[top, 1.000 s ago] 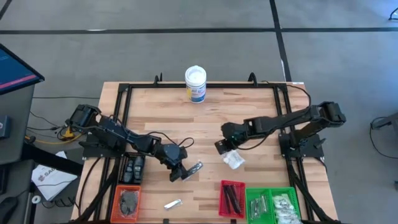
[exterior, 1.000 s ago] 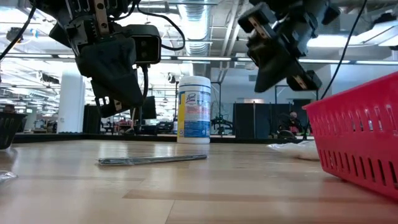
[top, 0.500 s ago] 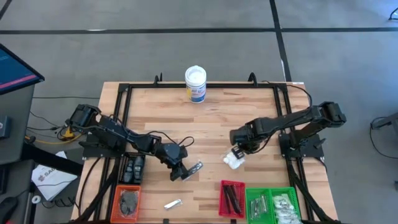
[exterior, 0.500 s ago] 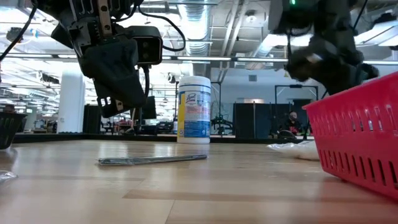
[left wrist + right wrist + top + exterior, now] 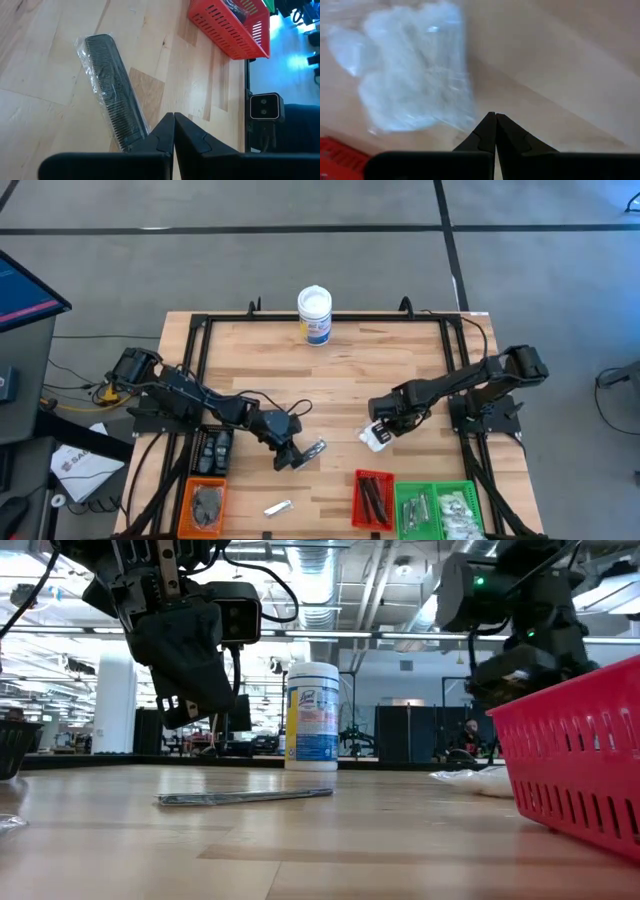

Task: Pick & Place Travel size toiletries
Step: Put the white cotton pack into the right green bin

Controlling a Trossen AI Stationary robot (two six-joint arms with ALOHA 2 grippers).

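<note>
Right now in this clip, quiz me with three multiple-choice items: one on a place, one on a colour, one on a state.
1. Where does the white tub with the blue label stand?
A. in the green tray
B. on the table near its far edge
C. under the left arm

2. What colour is the tray holding the slim black sticks?
A. red
B. blue
C. white

3. How do the left gripper fingers stand?
A. wide open
B. shut on the tub
C. shut, holding nothing

Key: B, the high view shows it upright and alone by the far rail; A, the high view shows dark sticks inside the red tray; C, the left wrist view shows the fingers pressed together beside the wrapped black comb, not on it.
</note>
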